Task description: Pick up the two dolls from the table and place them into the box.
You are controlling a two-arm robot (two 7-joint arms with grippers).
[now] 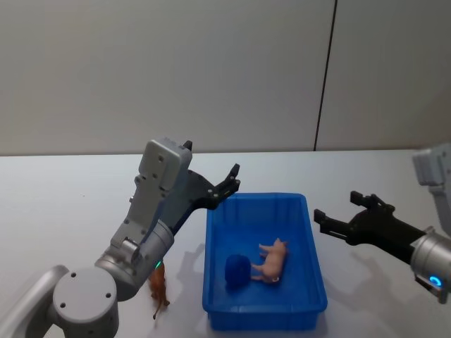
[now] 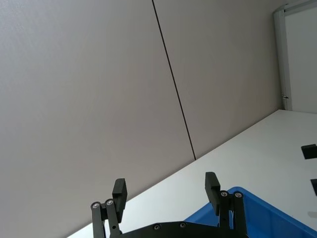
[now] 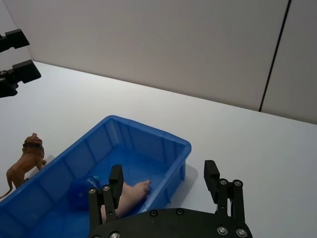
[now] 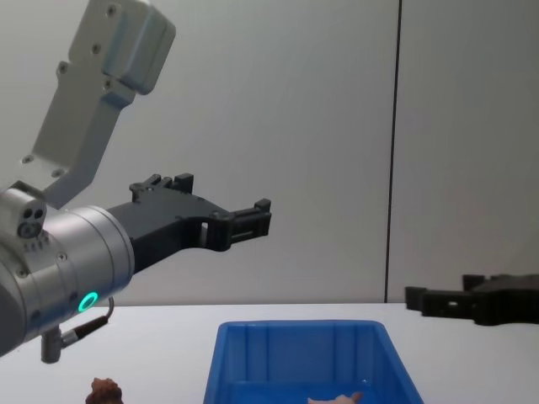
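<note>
Head view, task status: the pale pink doll [image 1: 272, 260] lies on its side inside the box [image 1: 261, 196], next to a blue round object [image 1: 237, 270] that I cannot identify. The reddish-brown doll [image 1: 158, 284] is not yet in. It stands on the surface [image 1: 70, 197] just beside the box's left wall, toward the near end.

Key relation for the next move: the left end effector [image 1: 227, 184] hangs raised over the box's far left corner. The brown doll is therefore below it and back toward the robot's body. In the left wrist view its fingers [image 2: 119, 191] are spread apart with nothing between them. That camera points up at the wall, not down at the doll.

The right end effector [image 1: 345, 211] hovers on the far side of the box from the brown doll, also spread and empty. The left arm is clearly nearer, so I judge it to be the one for this pick.

Doll axis: in the right wrist view it stands on four legs. Its body runs roughly parallel to the box's long left wall, head toward the far end.

Visibility limits:
- Head view: the left forearm covers the doll's upper part.
- Chest view: only the top of its head clears the bottom edge, and the pink doll is cut off there too.
- I cannot tell how much gap there is between the doll and the box wall.
</note>
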